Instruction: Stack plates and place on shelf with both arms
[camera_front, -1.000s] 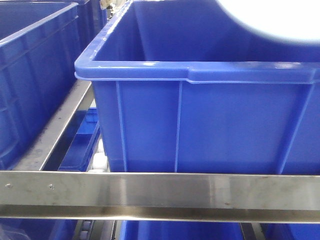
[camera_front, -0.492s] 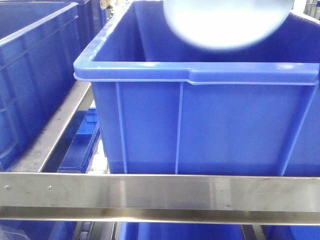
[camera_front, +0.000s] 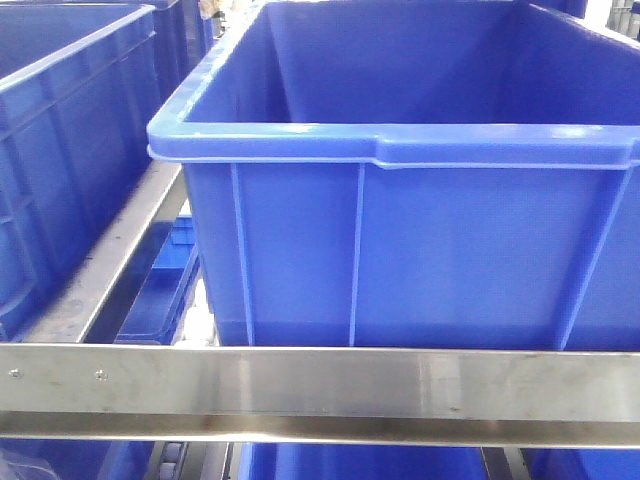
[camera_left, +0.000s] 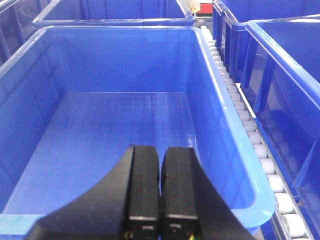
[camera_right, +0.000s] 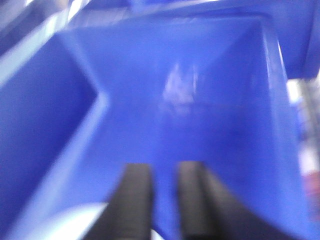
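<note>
While both arms are in front of the blue bin, you see shelf stock as follows.
Left gripper: in front of the bin, jaws pressed together, holding nothing. Right gripper: blurred, jaws slightly parted. Plate: pale edge below the right gripper, contact unclear. Steel rail: before the bin.

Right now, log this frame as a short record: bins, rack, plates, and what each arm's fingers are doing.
main bin: large blue bin, open top, standing on the rack; no plate shows inside it in the left wrist view
rack: steel rail across the front
neighbour bin: another blue bin beside it
plate: pale blurred shape at the bottom of the right wrist view, probably a plate
left gripper: fingers together, holding nothing
right gripper: fingers slightly apart, view blurred
</note>
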